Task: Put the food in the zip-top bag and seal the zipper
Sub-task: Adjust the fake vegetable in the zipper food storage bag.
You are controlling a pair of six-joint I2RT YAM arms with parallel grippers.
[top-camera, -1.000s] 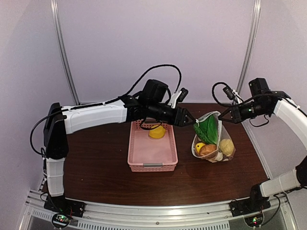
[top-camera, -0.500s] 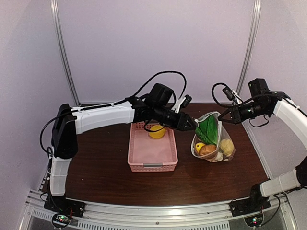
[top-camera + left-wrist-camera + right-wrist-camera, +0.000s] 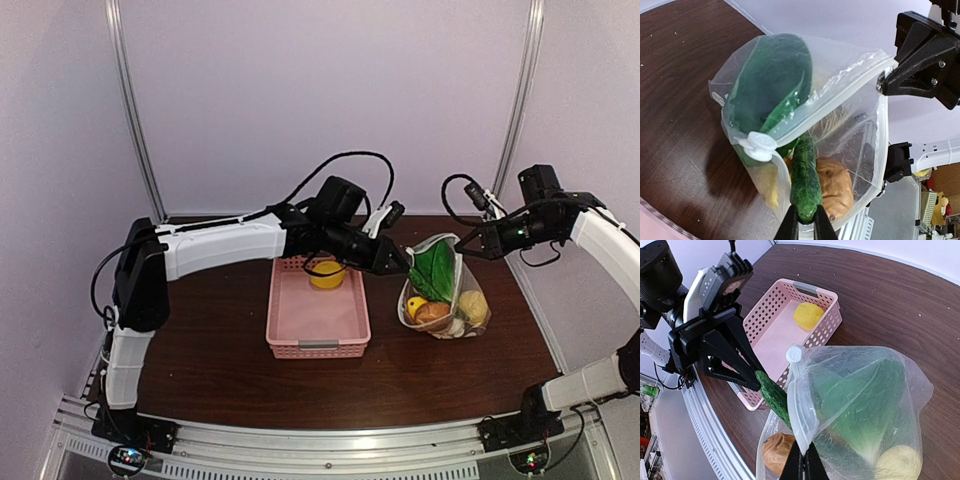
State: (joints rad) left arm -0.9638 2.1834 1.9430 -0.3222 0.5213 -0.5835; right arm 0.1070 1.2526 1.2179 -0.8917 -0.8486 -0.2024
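A: The pink lattice plastic basket (image 3: pixel 318 349) and the clear dotted plastic zip-top bag (image 3: pixel 447 292)?
B: Side by side; the right gripper (image 3: pixel 802 452) pinches the bag's rim.
A: Food?
B: The left gripper (image 3: pixel 806 216) clamps the long green toy cucumber (image 3: pixel 805 175) at the bag's mouth; 1 yellow toy lemon (image 3: pixel 808 315) lies in the basket.

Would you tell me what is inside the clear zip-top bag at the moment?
The zip-top bag holds a green leafy vegetable, a brown round piece, a yellow lemon and a cucumber partway through the mouth. A pale yellow round piece and whitish pieces also show through the bag.
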